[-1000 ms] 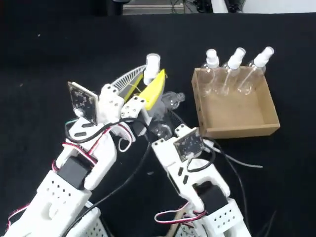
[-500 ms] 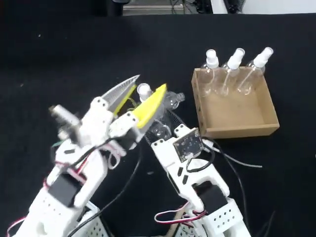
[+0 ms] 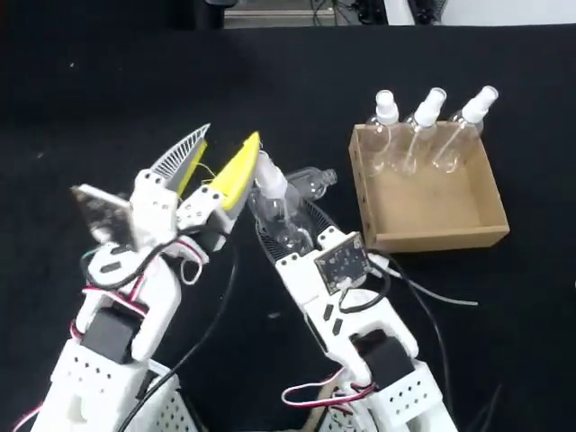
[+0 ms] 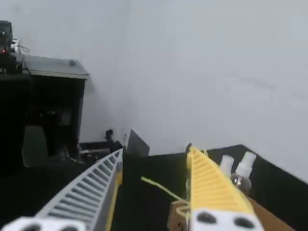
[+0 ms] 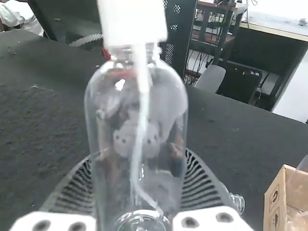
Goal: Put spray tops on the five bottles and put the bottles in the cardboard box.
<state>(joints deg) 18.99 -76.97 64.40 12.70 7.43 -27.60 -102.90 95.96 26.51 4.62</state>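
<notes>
My right gripper point(image 3: 281, 227) is shut on a clear bottle point(image 3: 274, 209) held tilted above the table, with a white spray top point(image 3: 267, 171) sitting on its neck. In the right wrist view the bottle point(image 5: 139, 125) stands between the black ribbed fingers point(image 5: 72, 185), its spray top point(image 5: 132, 21) at the upper edge. My left gripper point(image 3: 228, 135) hangs open and empty just left of that top; its grey and yellow fingers point(image 4: 209, 187) are spread wide. A capless bottle point(image 3: 315, 180) lies behind the held one. Three capped bottles point(image 3: 418, 126) lean in the cardboard box point(image 3: 432, 238).
The box sits at the right of the black table with free floor in its near half. A loose white spray top with its thin tube lies between the right gripper and the box. The box corner point(image 5: 284, 192) shows at the right wrist view's edge.
My left gripper let go of the spray top, which now sits on the held bottle, and swung left. The right arm kept still.
</notes>
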